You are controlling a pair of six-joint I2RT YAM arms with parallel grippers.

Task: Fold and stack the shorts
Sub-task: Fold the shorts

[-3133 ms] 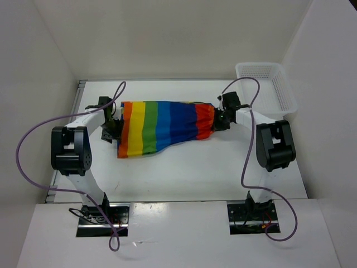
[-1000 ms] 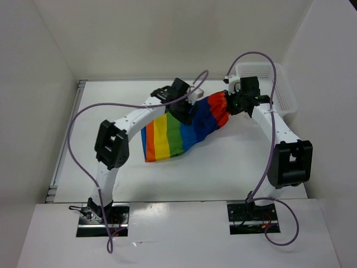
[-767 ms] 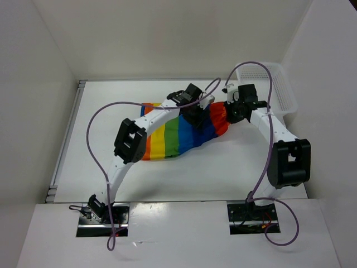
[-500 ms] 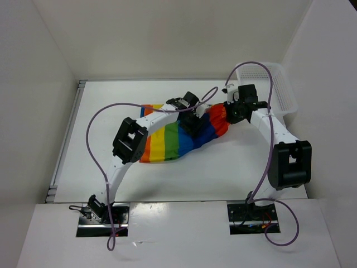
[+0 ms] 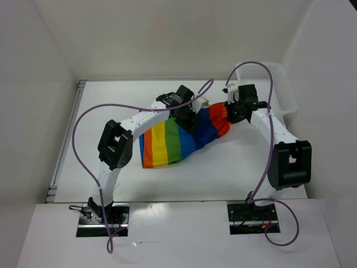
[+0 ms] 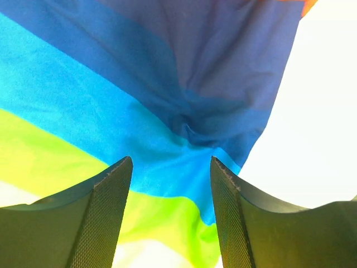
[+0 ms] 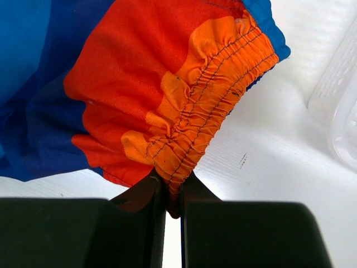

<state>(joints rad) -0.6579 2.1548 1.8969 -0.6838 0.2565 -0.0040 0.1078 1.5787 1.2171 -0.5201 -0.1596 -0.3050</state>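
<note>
The rainbow-striped shorts lie folded over on the table, the orange and yellow end near the front left and the red elastic waistband at the back right. My left gripper hovers open over the blue stripes; in the left wrist view its fingers stand apart above the blue and green cloth with nothing between them. My right gripper is shut on the orange elastic waistband of the shorts, with the cloth pinched between its jaws.
A white mesh plastic basket stands at the back right corner, right of my right gripper; its rim shows in the right wrist view. White walls close the table at the back and both sides.
My left arm moved to the right over the shorts and has now drawn back a little. The shorts lie doubled over. My right gripper still holds the waistband.
</note>
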